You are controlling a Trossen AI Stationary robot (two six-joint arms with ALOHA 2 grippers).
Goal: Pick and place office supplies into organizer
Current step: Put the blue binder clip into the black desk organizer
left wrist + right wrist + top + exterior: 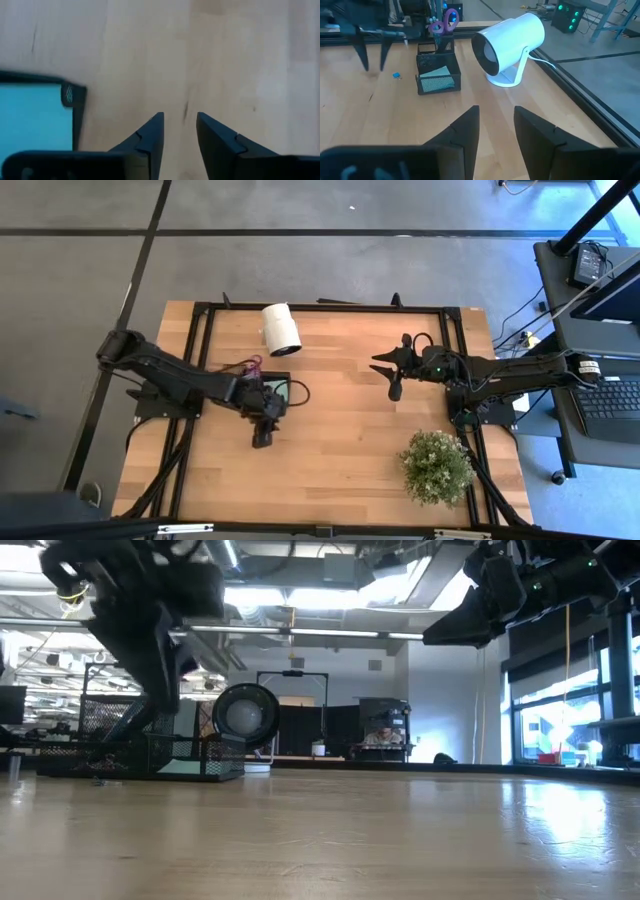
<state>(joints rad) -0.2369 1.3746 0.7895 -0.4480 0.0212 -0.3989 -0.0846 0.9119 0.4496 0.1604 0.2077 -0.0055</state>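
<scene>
Organizer (437, 70) sits near the white lamp (512, 42) already holding scissors (445, 20) and a sticky pad (437, 73), so mostly done; left gripper (179, 131) hovers beside it, fingers apart and empty, a blue bit (396, 75) left out.

Lab: framed workbench (330, 430), ceiling ducts (300, 580)
</scene>
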